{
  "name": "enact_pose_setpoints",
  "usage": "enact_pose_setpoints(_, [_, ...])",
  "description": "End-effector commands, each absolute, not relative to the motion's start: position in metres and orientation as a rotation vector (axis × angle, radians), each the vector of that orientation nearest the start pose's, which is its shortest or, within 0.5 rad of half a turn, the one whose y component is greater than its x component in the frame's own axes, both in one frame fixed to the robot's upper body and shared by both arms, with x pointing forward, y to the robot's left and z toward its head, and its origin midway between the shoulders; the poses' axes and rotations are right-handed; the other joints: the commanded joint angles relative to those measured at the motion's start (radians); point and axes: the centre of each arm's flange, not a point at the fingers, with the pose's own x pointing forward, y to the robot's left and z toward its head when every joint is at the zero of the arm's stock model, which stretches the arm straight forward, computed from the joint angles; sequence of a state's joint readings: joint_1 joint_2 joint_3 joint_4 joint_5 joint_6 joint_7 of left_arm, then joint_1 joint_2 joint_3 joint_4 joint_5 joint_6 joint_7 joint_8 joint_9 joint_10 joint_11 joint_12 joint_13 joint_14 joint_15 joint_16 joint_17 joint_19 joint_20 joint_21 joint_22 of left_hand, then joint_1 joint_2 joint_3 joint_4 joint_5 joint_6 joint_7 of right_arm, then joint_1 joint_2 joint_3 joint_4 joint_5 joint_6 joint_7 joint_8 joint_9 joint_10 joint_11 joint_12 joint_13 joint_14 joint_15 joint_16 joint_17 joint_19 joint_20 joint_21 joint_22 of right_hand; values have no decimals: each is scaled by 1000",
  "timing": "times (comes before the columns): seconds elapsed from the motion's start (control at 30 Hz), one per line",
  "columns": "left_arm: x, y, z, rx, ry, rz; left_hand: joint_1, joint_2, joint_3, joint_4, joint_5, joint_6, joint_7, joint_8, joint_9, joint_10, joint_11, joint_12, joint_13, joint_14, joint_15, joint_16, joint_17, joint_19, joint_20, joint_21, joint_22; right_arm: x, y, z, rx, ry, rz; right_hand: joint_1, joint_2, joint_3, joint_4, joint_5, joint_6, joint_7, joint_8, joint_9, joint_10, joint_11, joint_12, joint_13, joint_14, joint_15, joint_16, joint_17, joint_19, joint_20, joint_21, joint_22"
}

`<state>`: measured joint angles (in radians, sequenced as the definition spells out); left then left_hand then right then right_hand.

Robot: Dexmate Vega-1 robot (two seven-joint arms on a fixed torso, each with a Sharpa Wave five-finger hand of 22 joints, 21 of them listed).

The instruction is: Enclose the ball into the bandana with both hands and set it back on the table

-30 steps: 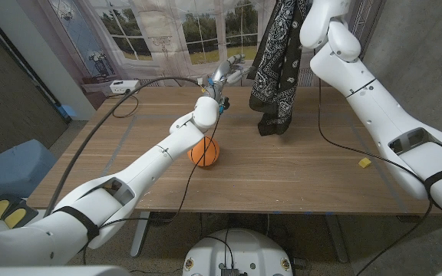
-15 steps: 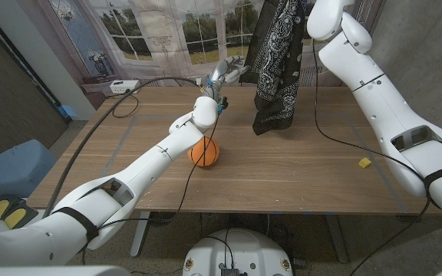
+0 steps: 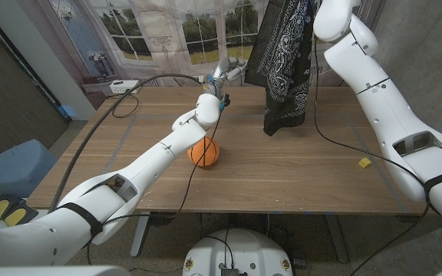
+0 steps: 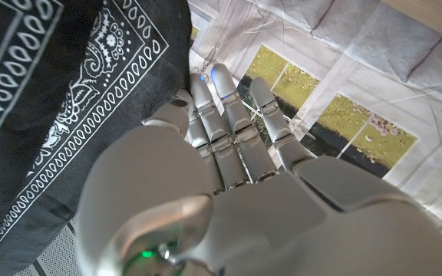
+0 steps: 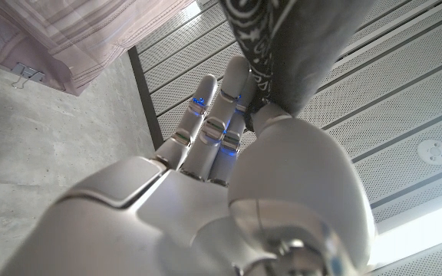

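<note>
**Limp cloth aloft, ball waiting**

The right hand [image 5: 229, 192] pinches the bandana [image 3: 286, 65] by its top and holds it high, so the cloth hangs limp with its lower edge just above the table [image 3: 298, 172]. The left hand [image 3: 225, 73] reaches toward the hanging edge, fingers closing, holding nothing (in the left wrist view the cloth lies against them). The ball [image 3: 204, 152] sits on the table, under the left forearm. The bandana looks light, soft and floppy: best taken at 2 corners. The ball may roll.

Glossy white arm [image 3: 152, 157] shells, black bands, silver-grey hand [image 4: 236, 207].
</note>
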<state>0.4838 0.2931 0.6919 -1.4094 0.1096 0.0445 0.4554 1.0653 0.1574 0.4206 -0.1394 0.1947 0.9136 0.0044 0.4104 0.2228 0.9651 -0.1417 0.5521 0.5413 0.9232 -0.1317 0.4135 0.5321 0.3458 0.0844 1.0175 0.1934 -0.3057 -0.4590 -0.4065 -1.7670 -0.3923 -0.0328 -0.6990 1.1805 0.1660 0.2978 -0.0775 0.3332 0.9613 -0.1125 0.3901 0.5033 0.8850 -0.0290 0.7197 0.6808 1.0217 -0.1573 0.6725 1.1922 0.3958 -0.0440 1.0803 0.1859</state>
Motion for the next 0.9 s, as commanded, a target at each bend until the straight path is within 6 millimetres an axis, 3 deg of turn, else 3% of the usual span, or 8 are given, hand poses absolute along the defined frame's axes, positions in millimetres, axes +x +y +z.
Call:
enact_pose_setpoints(0.03, [610,83,142,550,-932,142,-2,32,18,57,66,-72,-16,111,207,-66,-33,102,182,-17,-68,-25,54,-5,-2,29,3,413,-227,356,-443,-1610,-698,-1,5,3,-5,5,14,6,-1,3,121,-121,0,8,1,-71,-7,4,-2,-16,7,1])
enact_pose_setpoints(0.17, [595,87,148,526,-998,140,-18,29,29,144,165,-243,-17,273,487,-179,-56,232,463,-50,-77,-54,181,-48,-8,59,0,420,-236,355,-459,-1572,-764,-2,5,3,-4,5,16,5,-2,2,123,-121,-3,5,1,-71,-8,4,-2,-16,10,1])
enact_pose_setpoints(0.27, [581,90,151,498,-1055,185,-19,34,35,181,197,-321,-27,328,600,-232,-59,273,558,-70,-76,-65,237,-68,-10,68,0,428,-244,355,-448,-1528,-783,-3,5,2,-4,6,17,5,-3,3,125,-121,-4,3,1,-71,-7,7,-3,-17,12,1])
enact_pose_setpoints(0.57, [541,107,166,472,-1186,293,-21,33,38,206,215,-355,-30,364,670,-238,-59,291,583,-81,-81,-70,275,-74,-13,72,-2,444,-261,351,-405,-1397,-737,-5,6,2,-3,7,15,5,-5,6,124,-119,-5,8,0,-71,-10,6,-5,-15,16,0])
enact_pose_setpoints(0.7, [535,123,174,461,-1197,353,-19,31,41,215,224,-364,-32,384,703,-239,-64,296,586,-81,-84,-72,293,-73,-16,73,-4,445,-268,354,-446,-1328,-707,-4,6,2,-4,7,13,5,-8,7,118,-119,-6,13,1,-71,-11,5,-11,-15,17,-1])
enact_pose_setpoints(0.9, [522,152,198,412,-1215,469,-17,30,43,221,229,-362,-32,388,706,-237,-66,295,578,-78,-86,-74,305,-69,-19,76,-4,453,-295,357,-401,-1245,-727,-5,7,2,-3,7,11,5,-11,7,116,-119,-10,12,-2,-71,-15,3,-11,-15,20,-1])
